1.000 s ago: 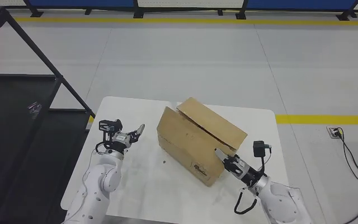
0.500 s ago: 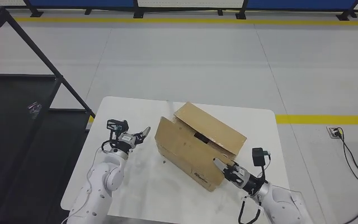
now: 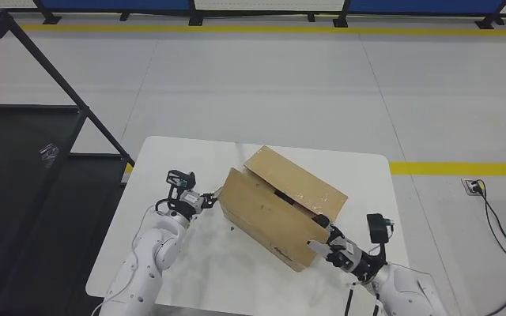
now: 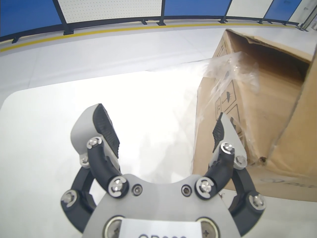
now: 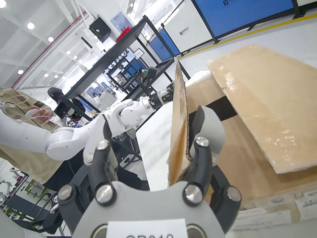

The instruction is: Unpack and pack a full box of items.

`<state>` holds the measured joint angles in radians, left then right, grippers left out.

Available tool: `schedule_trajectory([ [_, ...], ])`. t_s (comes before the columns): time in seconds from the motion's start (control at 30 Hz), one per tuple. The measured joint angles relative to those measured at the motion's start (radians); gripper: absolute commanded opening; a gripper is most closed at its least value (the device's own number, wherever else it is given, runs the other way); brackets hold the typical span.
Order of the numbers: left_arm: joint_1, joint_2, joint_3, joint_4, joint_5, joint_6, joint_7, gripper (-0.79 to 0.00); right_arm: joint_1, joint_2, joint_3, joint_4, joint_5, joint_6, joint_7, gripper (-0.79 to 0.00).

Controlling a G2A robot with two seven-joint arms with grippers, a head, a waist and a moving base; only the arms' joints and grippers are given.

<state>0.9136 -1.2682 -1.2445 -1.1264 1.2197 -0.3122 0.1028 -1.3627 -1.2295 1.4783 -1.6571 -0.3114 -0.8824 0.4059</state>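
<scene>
item one: cardboard box [image 3: 281,209], brown, set askew on the middle of the white table [image 3: 182,268]. we note one top flap [image 5: 260,100] lying over the opening with a dark gap beside it, and a second flap [image 5: 179,115] standing on edge. crumpled clear tape [image 4: 230,70] hangs at an upper corner.

item two: left gripper [image 4: 161,116], fingers spread wide and holding nothing, low over the table at the box's left end. one fingertip [image 4: 220,127] is just at the cardboard wall; we cannot tell if it touches.

item three: right gripper [image 5: 156,122], at the box's near right corner, fingers parted. the standing flap's edge lies between them, against one finger.
</scene>
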Motion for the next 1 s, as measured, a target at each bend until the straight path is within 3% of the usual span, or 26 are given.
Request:
schedule_trajectory([
  [0.3, 0.016, 0.006, 0.0, -0.006, 0.028, -0.066, 0.024, 0.0, -0.035, 0.005, 0.066, -0.004, 0.129, -0.043, -0.143, 0.0],
  [0.5, 0.036, 0.012, -0.005, -0.023, 0.045, -0.103, 0.029, 0.0, -0.055, 0.011, 0.1, -0.024, 0.115, -0.058, -0.16, 0.0],
  [0.63, 0.046, 0.016, -0.01, -0.033, 0.049, -0.117, 0.027, 0.0, -0.093, 0.019, 0.182, -0.087, -0.057, -0.059, -0.159, 0.0],
  [0.8, 0.047, 0.017, -0.013, -0.039, 0.05, -0.119, 0.022, 0.0, -0.217, 0.016, 0.26, -0.219, -0.431, -0.036, -0.232, 0.0],
  [0.87, 0.047, 0.018, -0.014, -0.04, 0.049, -0.119, 0.022, 0.0, -0.216, 0.016, 0.26, -0.219, -0.478, -0.036, -0.233, 0.0],
  [1.0, 0.047, 0.018, -0.016, -0.04, 0.046, -0.117, 0.021, 0.0, -0.212, 0.016, 0.259, -0.217, -0.423, -0.036, -0.231, 0.0],
])
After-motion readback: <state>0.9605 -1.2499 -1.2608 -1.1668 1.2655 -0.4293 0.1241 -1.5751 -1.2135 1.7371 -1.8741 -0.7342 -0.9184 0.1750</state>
